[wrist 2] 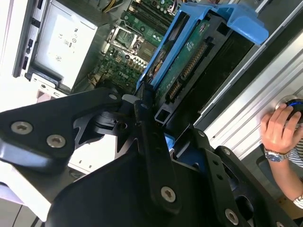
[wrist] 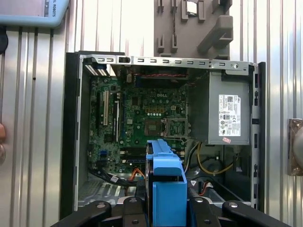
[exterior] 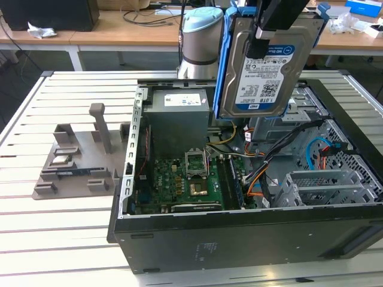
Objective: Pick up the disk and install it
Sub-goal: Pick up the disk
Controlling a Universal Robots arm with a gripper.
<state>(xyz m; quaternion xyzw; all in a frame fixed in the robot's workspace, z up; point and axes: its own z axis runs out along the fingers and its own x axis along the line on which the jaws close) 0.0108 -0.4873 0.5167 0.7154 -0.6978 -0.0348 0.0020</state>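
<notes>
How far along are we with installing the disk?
Done: the pick-up. The black gripper is shut on the flat silver metal disk with blue plastic side rails. In hand: it holds the disk on edge in the air above the open black computer case. Left: the install; the disk sits in no bay of the case yet.

This looks like a robotics lab or electronics workshop: an open computer case (exterior: 239,245) lies on a slatted metal table (exterior: 54,233). Beside the case stands a grey parts fixture (exterior: 78,170), and behind it run wooden desks (exterior: 119,36) strewn with cables (exterior: 146,15).
</notes>
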